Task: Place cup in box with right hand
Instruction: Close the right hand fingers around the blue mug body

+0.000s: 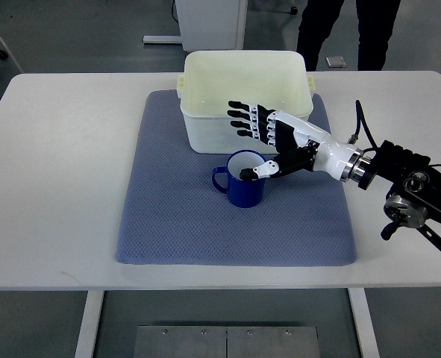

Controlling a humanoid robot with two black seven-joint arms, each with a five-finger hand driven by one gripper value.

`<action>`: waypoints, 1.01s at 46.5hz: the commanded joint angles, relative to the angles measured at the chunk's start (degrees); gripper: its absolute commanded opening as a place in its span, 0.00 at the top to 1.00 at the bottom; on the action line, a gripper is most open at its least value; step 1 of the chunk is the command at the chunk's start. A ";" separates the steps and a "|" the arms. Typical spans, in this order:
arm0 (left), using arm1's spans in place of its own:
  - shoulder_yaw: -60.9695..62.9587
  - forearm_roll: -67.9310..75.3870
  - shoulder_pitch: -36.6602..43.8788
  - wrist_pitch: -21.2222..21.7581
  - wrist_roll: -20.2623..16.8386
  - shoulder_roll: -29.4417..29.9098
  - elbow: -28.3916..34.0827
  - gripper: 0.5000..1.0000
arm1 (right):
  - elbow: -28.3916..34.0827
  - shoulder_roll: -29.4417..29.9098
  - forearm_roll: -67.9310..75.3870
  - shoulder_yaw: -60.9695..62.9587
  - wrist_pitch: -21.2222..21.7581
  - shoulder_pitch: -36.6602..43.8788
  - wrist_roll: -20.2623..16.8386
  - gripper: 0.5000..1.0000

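Just below the spread right robot hand [261, 138], the cup [240, 179] is under its thumb.

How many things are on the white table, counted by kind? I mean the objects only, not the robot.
Cup, blue: 1
Box, cream plastic: 1
Mat, blue-grey cloth: 1
Total: 3

The right hand is open above the cup, holding nothing yet.

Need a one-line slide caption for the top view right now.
Right hand open over a blue cup on a mat, beside the empty box.
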 commanded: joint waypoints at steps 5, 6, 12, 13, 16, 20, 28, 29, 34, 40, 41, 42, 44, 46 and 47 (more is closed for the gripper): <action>0.11 0.00 0.00 0.00 -0.01 0.00 -0.01 0.00 | -2.70 1.41 0.00 0.00 -0.40 -0.08 0.61 0.02; -0.06 0.00 0.00 0.00 -0.01 0.00 -0.01 0.00 | -3.05 1.50 0.00 0.00 -0.49 -0.08 0.78 0.02; 0.11 0.00 0.00 0.00 -0.01 0.00 -0.01 0.00 | -4.80 1.68 0.00 0.00 -1.02 -0.34 1.57 0.02; 0.11 0.00 0.00 0.00 -0.01 0.00 -0.01 0.00 | -5.07 1.68 0.00 -0.18 -1.02 -0.34 1.84 0.02; -0.06 0.00 0.00 0.00 -0.01 0.00 -0.01 0.00 | -6.04 1.68 0.00 -1.14 -1.37 -0.34 2.63 0.02; -0.06 0.00 0.00 0.00 -0.01 0.00 -0.01 0.00 | -7.00 2.20 0.00 -2.64 -2.86 -0.17 4.12 0.02; -0.06 0.00 0.00 0.00 -0.01 0.00 -0.01 0.00 | -7.53 2.82 0.00 -3.96 -4.01 -0.17 5.18 0.02; -0.06 0.00 0.00 0.00 -0.01 0.00 -0.01 0.00 | -7.53 2.99 0.00 -4.04 -4.01 -0.17 5.18 0.02; 0.11 0.00 -0.09 0.00 -0.01 0.00 -0.01 0.00 | -8.32 4.14 0.00 -4.05 -4.01 -0.17 5.18 0.02; -0.06 0.00 0.00 0.00 -0.01 0.00 -0.01 0.00 | -9.73 5.37 0.00 -4.13 -4.01 -0.25 5.27 0.02; 0.11 0.00 0.00 0.00 -0.01 0.00 -0.01 0.00 | -9.99 5.72 0.00 -4.13 -4.01 -0.25 5.35 0.03; -0.06 0.00 0.00 0.00 -0.01 0.00 -0.01 0.00 | -10.25 5.89 0.00 -4.13 -4.01 -0.25 5.44 0.02; 0.11 0.00 0.00 0.00 -0.01 0.00 -0.01 0.00 | -10.78 6.25 0.00 -4.13 -4.01 -0.34 5.71 0.02; 0.11 0.00 0.00 0.00 -0.01 0.00 -0.01 0.00 | -11.31 6.51 0.00 -4.13 -4.01 -0.34 5.97 0.02; 0.11 0.00 0.00 0.00 -0.01 0.00 -0.01 0.00 | -11.66 6.60 0.00 -4.13 -4.01 -0.34 5.97 0.02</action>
